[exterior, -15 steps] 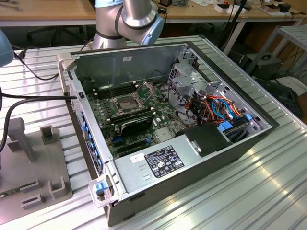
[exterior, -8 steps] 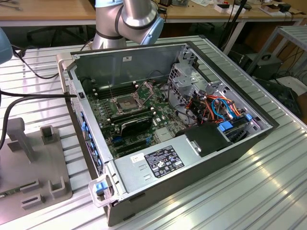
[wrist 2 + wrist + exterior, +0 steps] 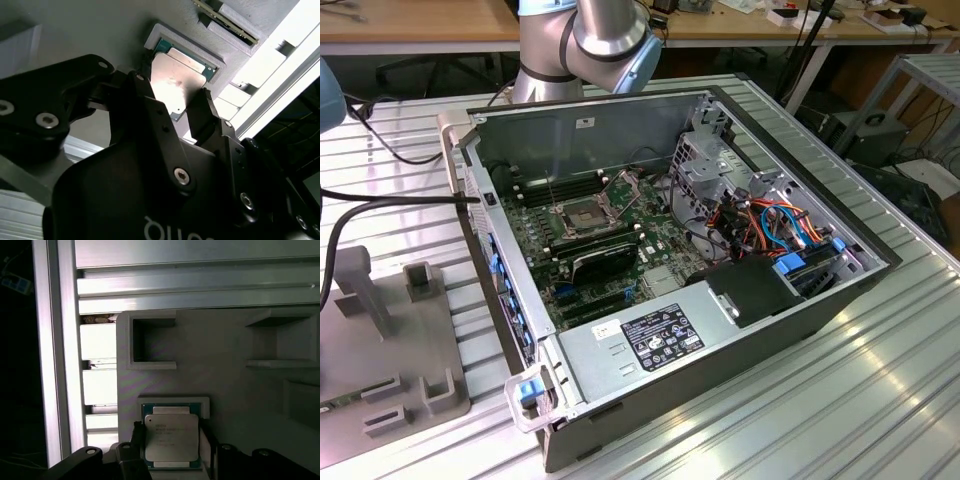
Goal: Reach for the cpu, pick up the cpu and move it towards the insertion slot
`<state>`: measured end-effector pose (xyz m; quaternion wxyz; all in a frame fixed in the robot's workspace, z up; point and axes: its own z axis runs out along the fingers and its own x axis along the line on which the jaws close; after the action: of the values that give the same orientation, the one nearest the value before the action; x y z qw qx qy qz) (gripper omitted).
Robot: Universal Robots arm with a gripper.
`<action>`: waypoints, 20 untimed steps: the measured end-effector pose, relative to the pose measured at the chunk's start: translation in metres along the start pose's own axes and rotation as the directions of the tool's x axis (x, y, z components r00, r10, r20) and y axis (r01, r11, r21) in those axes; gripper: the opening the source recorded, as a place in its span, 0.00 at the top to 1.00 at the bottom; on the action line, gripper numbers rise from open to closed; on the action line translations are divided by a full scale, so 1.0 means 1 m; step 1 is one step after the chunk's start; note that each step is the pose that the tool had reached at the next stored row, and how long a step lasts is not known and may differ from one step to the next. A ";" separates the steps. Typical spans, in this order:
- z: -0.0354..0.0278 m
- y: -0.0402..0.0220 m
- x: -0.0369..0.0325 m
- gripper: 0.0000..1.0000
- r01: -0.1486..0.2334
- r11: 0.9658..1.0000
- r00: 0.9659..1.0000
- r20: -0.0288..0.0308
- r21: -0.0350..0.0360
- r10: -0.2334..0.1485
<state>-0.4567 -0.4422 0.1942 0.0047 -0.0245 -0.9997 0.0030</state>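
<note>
From the exterior view we look down at an angle, from well back, into the open computer case [image 3: 700,240] on the ribbed table [image 3: 880,400]. Both wrist views sit close behind the gripper [image 3: 170,442], looking past its fingers [image 3: 205,120] at the cpu [image 3: 171,440] in the grey tray [image 3: 225,380]. One faces it squarely, the other [image 3: 175,80] slantwise.
</note>
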 end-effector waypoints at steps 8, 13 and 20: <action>-0.0002 0.0000 0.0000 0.47 0.000 1.000 1.000 0.000 0.000 0.000; -0.0048 0.0000 0.0000 0.47 0.000 1.000 1.000 0.000 0.000 0.000; -0.0195 0.0000 0.0002 0.47 0.000 1.000 1.000 0.000 0.000 0.000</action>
<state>-0.4568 -0.4421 0.2138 0.0046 -0.0245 -0.9997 0.0032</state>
